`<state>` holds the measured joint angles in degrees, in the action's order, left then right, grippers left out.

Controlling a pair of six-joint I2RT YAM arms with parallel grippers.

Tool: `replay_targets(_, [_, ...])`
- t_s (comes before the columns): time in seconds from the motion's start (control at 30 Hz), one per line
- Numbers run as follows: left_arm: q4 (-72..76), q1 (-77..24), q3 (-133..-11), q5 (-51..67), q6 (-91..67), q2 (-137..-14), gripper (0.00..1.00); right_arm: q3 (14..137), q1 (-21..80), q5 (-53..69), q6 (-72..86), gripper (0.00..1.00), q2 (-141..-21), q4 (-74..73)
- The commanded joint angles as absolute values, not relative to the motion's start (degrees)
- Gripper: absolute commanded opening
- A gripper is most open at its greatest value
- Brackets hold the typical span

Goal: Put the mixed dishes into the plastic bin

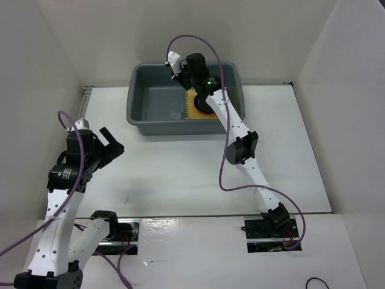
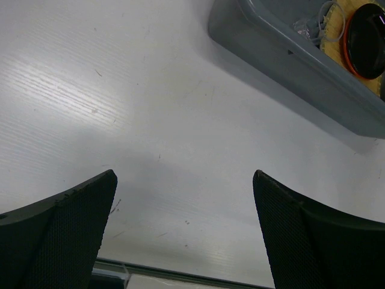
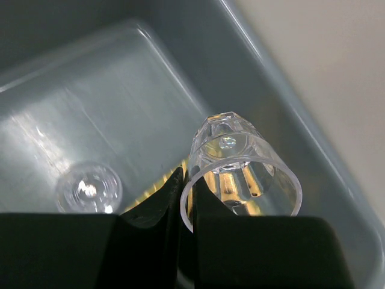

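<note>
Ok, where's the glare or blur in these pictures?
Right wrist: white glare streaks the bin floor, and the loose cup there looks soft beside the held cup. Left wrist: sheen across the table, fingers dark. Top external: the table's near edge gleams.

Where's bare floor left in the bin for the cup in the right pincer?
Bare: the bin floor's left half, between its left wall and the loose cup. Crowded: the right end, where the mat carries the black plate. The second cup, in the right pincer, hangs over the mat's edge.
</note>
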<state>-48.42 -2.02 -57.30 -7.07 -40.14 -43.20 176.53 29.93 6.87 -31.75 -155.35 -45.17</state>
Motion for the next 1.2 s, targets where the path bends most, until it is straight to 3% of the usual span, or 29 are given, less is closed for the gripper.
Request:
replay_targets(0.0, [-49.1, -3.9, -57.2, -10.5, -44.0, -43.6, 1.00, 179.7, 30.9, 11.2, -34.6, 0.09, -157.9, -37.2])
replay_targets(0.3, [-53.7, -9.2, -50.8, -8.9, -57.0, -40.5, 1.00, 179.7, 30.4, 14.0, -40.5, 0.09, -164.7, -36.0])
replay_targets(0.63, [-60.1, -12.8, -47.4, -12.6, -72.3, -18.3, 1.00, 179.7, 30.4, 14.0, -43.6, 0.11, -169.4, -34.7])
replay_targets(1.17, [-62.0, -17.1, -47.4, -13.7, -74.8, -20.5, 1.00, 179.7, 30.4, 12.2, -45.9, 0.26, -170.6, -33.0])
